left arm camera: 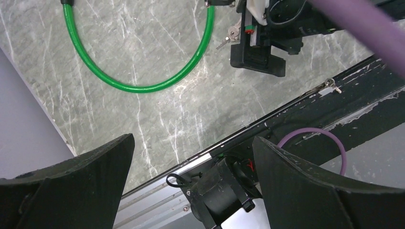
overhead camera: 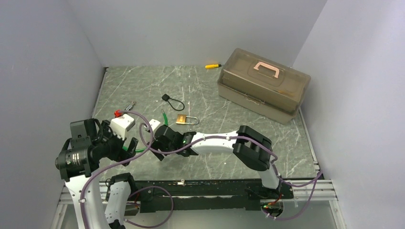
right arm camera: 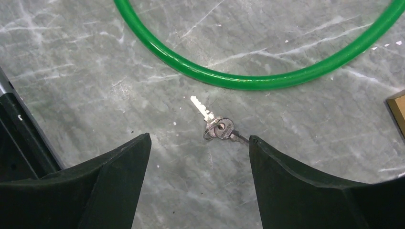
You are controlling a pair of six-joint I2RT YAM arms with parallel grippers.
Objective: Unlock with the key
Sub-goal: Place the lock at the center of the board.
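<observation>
The key [right arm camera: 220,127], small and silvery on a ring with a second key, lies flat on the marble table. My right gripper [right arm camera: 198,138] is open and hovers over it. The key is just beyond the fingertips, close to the right finger [right arm camera: 286,176]. In the left wrist view the key [left arm camera: 232,34] shows beside the right gripper. The brass padlock [overhead camera: 186,119] lies behind the right gripper [overhead camera: 155,145]; its corner shows at the right wrist view's edge [right arm camera: 399,112]. My left gripper [left arm camera: 193,138] is open and empty over the table's near edge.
A green cable loop [right arm camera: 248,81] lies beside the key and also shows in the left wrist view [left arm camera: 143,86]. A brown lidded box [overhead camera: 262,86] stands back right. A yellow-and-black tool [overhead camera: 213,66] and a black cord loop [overhead camera: 173,102] lie farther back.
</observation>
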